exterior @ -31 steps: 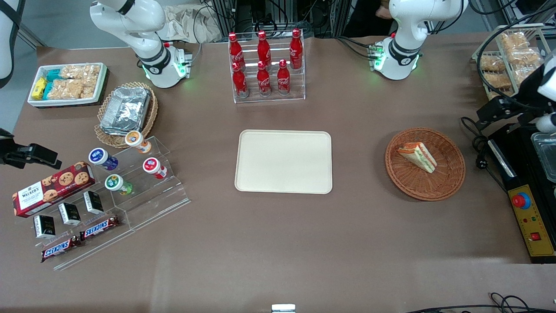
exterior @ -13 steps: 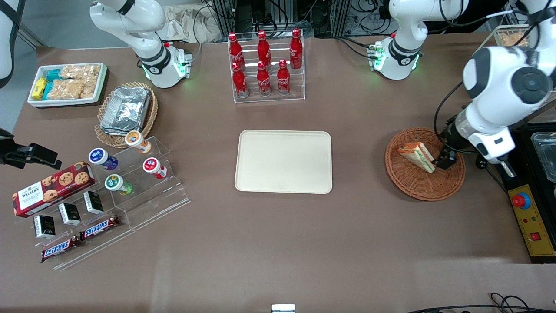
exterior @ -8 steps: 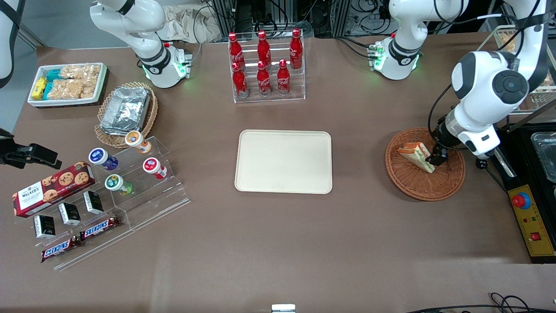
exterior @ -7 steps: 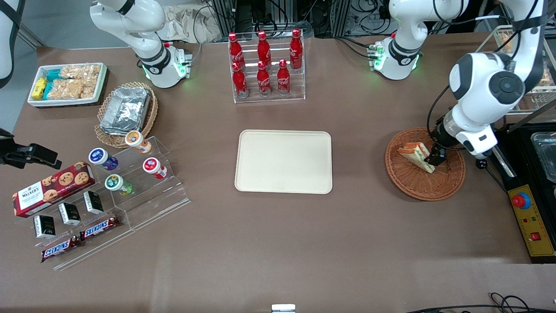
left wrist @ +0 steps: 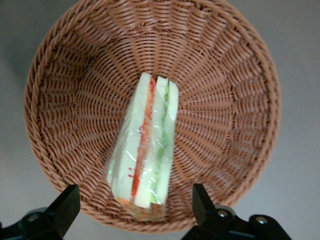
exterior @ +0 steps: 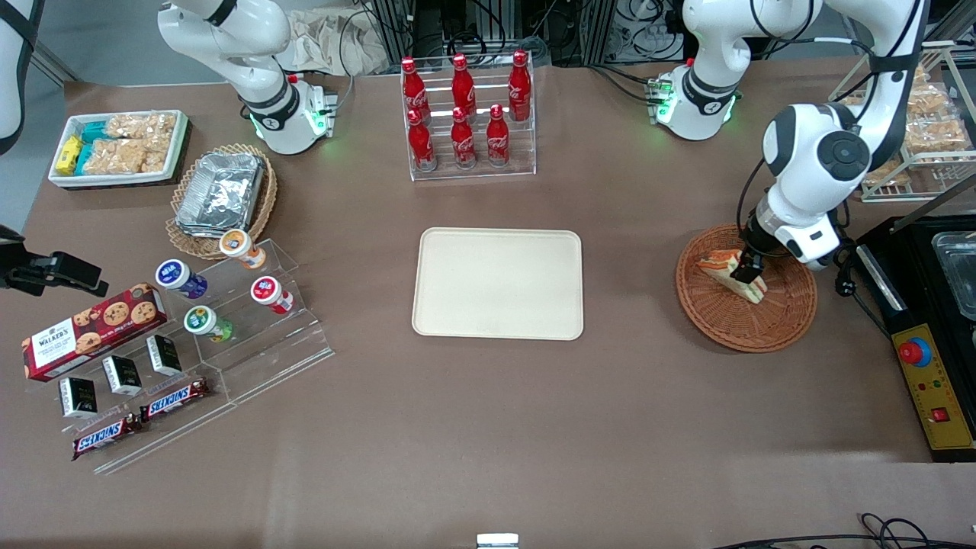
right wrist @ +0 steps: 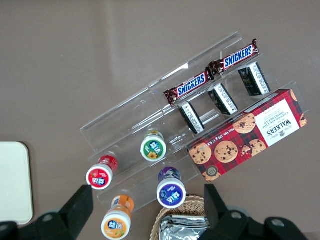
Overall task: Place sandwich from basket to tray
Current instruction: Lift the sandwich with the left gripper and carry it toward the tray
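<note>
The sandwich (exterior: 726, 273) (left wrist: 145, 145), a plastic-wrapped white wedge with red and green layers, lies in the reddish-brown wicker basket (exterior: 778, 320) (left wrist: 225, 100) toward the working arm's end of the table. My left gripper (exterior: 746, 269) (left wrist: 136, 210) hangs open directly above the sandwich, one black finger (left wrist: 65, 205) on each side of the wedge's wide end, not touching it. The cream tray (exterior: 498, 283) lies flat at the table's middle, apart from the basket, with nothing on it.
A rack of red cola bottles (exterior: 465, 114) stands farther from the front camera than the tray. A black control box with a red button (exterior: 915, 352) sits beside the basket. Toward the parked arm's end are a clear stand with small cups (exterior: 229, 305), snack bars and foil trays (exterior: 221, 191).
The left arm has swung in from the table's end and come over the basket; its gripper came down from higher up to above the sandwich. The sandwich has not moved.
</note>
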Available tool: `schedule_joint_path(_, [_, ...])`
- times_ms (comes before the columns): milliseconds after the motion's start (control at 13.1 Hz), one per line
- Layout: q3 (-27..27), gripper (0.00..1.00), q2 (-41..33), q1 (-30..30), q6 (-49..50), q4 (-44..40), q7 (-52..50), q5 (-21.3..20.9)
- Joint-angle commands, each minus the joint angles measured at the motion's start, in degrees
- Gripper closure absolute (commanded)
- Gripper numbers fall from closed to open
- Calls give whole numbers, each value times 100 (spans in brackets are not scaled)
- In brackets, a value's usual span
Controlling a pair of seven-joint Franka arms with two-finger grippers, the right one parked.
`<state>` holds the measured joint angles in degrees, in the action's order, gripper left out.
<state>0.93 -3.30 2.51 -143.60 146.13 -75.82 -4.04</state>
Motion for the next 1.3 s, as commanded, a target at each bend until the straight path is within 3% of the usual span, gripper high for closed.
schedule_joint_path(0, [-14,0,92,-22,-405,301,14,-360])
schedule_joint_path(229, [-225,0,346,-22,-844,468,93,-738])
schedule_joint_path(305, [-234,8,487,-22,-1002,469,93,-843])
schedule_joint_path(381, [-242,31,584,-22,-1125,469,93,-879])
schedule_joint_path(457, [-242,76,620,-22,-1170,460,93,-897])
schedule_joint_path(533, [-242,100,620,-22,-1170,442,93,-897])
schedule_joint_path(914, [-277,100,384,-13,-935,302,294,-888])
schedule_joint_path(1219, [-216,100,-372,48,873,-373,1050,-871])
